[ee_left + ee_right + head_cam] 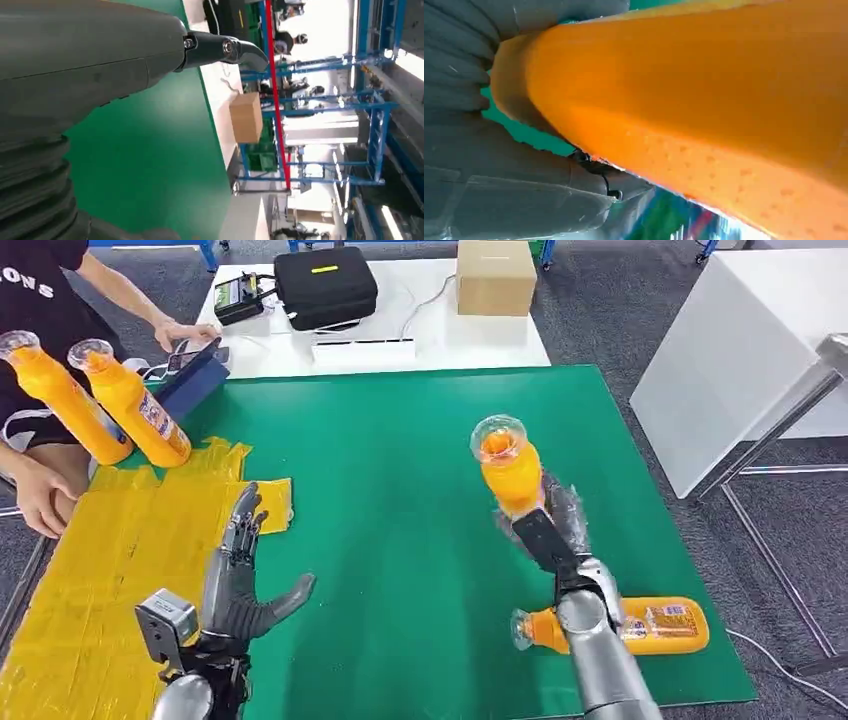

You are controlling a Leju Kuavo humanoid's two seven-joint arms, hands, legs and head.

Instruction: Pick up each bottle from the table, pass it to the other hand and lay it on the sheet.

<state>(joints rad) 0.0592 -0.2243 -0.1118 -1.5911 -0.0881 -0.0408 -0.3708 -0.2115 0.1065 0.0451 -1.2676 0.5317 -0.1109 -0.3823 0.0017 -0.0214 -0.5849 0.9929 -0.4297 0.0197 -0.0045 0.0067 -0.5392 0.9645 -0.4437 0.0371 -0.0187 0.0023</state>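
Orange juice bottle [704, 100] is gripped upright by the right hand [555, 530] above the green mat [400, 500]; left hand [240, 580] is held open beside the yellow sheet [110, 560]; another bottle [655, 627] is laid near the mat's edge.

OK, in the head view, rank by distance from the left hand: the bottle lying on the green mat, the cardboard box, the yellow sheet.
From the left hand:
1. Yellow sheet, right beside it.
2. Lying bottle, across the mat near the right arm.
3. Cardboard box, on the far white table.
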